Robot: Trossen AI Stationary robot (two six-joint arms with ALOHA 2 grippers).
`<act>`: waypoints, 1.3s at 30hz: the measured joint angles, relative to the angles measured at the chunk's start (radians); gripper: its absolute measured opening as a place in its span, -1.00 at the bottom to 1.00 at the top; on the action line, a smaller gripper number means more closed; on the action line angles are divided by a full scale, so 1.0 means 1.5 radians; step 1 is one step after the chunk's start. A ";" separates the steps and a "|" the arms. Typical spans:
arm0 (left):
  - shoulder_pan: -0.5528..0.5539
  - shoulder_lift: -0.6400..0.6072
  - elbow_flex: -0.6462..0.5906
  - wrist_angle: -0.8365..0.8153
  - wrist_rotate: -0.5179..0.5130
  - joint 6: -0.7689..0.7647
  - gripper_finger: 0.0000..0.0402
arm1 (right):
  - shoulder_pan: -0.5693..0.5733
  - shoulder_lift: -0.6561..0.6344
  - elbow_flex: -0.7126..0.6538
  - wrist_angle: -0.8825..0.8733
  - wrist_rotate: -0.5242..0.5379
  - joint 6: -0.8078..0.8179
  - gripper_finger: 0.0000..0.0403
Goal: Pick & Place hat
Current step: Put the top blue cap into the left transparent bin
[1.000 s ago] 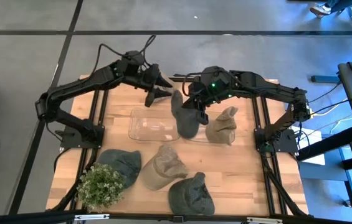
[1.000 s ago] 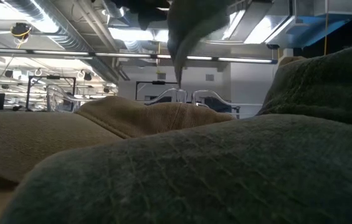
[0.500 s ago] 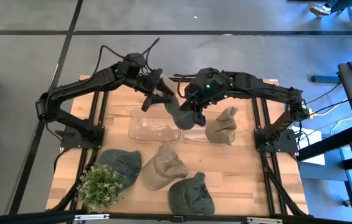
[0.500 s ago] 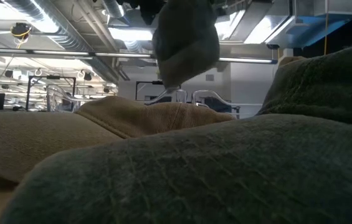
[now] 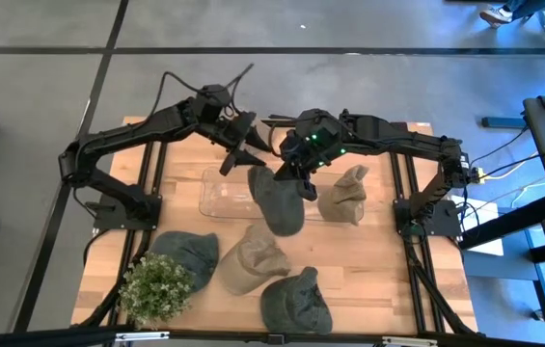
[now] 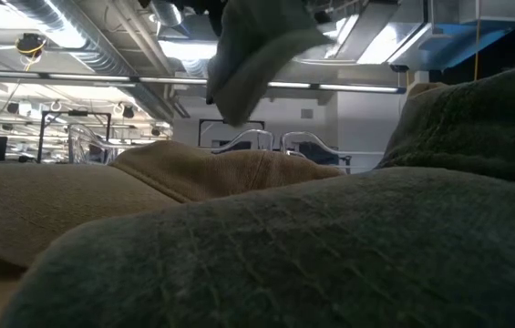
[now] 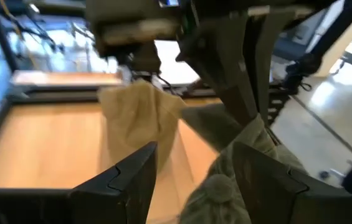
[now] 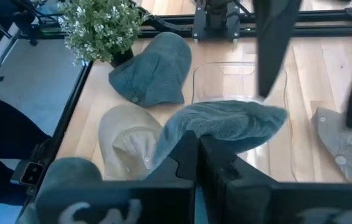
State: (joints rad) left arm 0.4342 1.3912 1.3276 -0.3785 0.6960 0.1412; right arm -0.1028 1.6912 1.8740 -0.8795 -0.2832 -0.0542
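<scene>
High view, item one: grey-green hat (image 5: 276, 196), hanging from my right jaws (image 5: 289, 170), which are closed tight on its upper edge. It droops over the two clear trays (image 5: 226, 196) near the middle of the counter (image 5: 368, 270), its long axis running down and away from the grip toward the near edge, its lower end over the seam between the trays. Item two: my left jaws (image 5: 236, 154), part open and holding nothing, just beside the hat's top on the far-left side, the nearer free arm if the hat needs steadying. Item three: tan hat (image 5: 343, 195) in the right-hand tray. Item four, toward the near edge: another grey-green hat (image 5: 187, 253), a tan one (image 5: 253, 257), a third grey-green one (image 5: 297, 301), and a potted plant (image 5: 158, 287) at the near-left corner.
</scene>
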 joint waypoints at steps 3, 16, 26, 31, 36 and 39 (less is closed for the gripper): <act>-0.007 0.019 0.000 0.000 0.031 -0.008 0.01 | 0.000 0.000 0.000 -0.001 0.000 -0.003 -0.97; -0.009 0.041 0.000 -0.024 0.068 0.000 0.01 | 0.000 0.000 0.000 -0.030 0.031 -0.002 -0.97; -0.008 0.041 0.000 -0.030 0.019 -0.033 0.01 | 0.000 0.000 0.000 -0.031 0.054 -0.004 -0.97; -0.009 0.041 0.000 -0.036 0.024 0.001 -0.04 | 0.000 0.000 0.000 -0.031 0.054 -0.004 -0.97; -0.009 0.041 0.000 -0.037 0.023 0.009 -0.21 | 0.000 0.000 0.000 -0.031 0.054 -0.004 -0.97; -0.009 0.041 0.000 -0.037 0.023 0.014 -0.35 | 0.000 0.000 0.000 -0.031 0.054 -0.004 -0.97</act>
State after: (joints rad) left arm 0.4213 1.4525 1.3270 -0.4339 0.7311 0.1623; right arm -0.1028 1.6909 1.8740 -0.9260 -0.2024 -0.0608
